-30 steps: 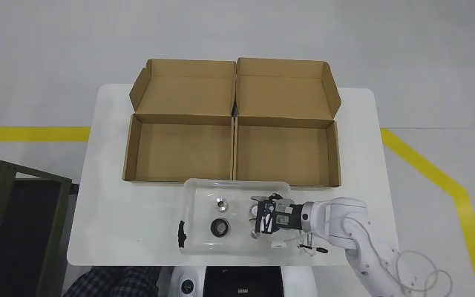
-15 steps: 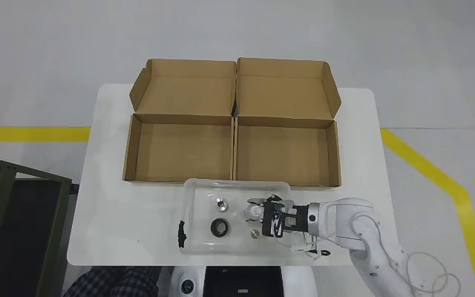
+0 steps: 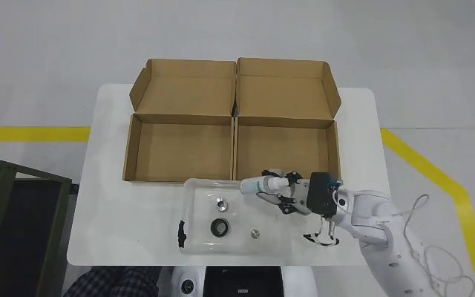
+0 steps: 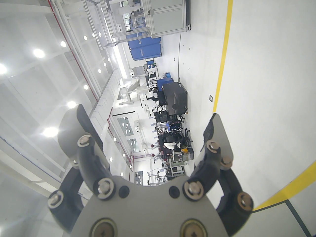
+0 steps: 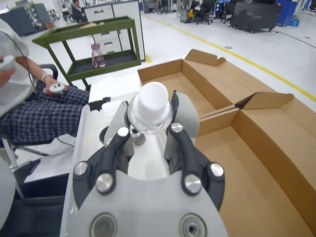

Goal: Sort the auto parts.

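Firstly, the left gripper (image 4: 148,134) is pointing away into the room. Its jaws are standing wide apart and are holding nothing.

On the white table (image 3: 104,185), two open cardboard boxes are sitting side by side with their walls touching and their lids folded back. The left box (image 3: 182,152) and the right box (image 3: 286,152) are both showing bare floors.

Just in front of the boxes, a clear plastic tray (image 3: 188,211) is lying. A small black piece (image 3: 179,234) is sitting against the tray's left outer edge. Inside the tray, a silver metal part (image 3: 220,202) is resting in the left half, and a black ring (image 3: 220,226) is lying just in front of it. A smaller silver part (image 3: 255,233) is lying further right, near the tray's front wall and well apart from the other two.

At the right, the right gripper (image 3: 280,189) is reaching in from the right side, over the tray's far right corner. Its jaws are closing narrowly around a white part (image 3: 260,184). The right wrist view is showing this white part (image 5: 153,94) between the fingers (image 5: 182,109), with its rounded white end pointing back toward the palm and a clear rim sitting between them. The part is hanging over the tray's far rim, just before the near wall of the right box.
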Action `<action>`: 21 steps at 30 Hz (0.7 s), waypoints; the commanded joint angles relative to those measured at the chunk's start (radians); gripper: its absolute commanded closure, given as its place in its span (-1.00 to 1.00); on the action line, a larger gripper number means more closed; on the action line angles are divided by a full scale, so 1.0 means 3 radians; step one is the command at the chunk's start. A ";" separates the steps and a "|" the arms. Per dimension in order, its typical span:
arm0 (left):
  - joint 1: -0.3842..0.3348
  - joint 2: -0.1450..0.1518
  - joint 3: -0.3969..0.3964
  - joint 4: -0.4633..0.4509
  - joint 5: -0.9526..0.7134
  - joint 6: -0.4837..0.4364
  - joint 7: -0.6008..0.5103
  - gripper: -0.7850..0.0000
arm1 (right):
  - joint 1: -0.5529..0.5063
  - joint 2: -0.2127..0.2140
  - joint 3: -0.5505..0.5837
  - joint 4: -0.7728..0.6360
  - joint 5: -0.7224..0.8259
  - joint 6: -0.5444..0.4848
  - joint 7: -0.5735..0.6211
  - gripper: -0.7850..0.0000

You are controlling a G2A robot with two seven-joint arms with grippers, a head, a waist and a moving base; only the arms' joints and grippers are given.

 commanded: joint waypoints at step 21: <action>0.0000 0.0000 0.0000 0.0000 0.0000 0.0000 0.0000 -1.00 | 0.0053 0.0000 0.0197 0.0338 0.1366 0.0152 -0.0231 1.00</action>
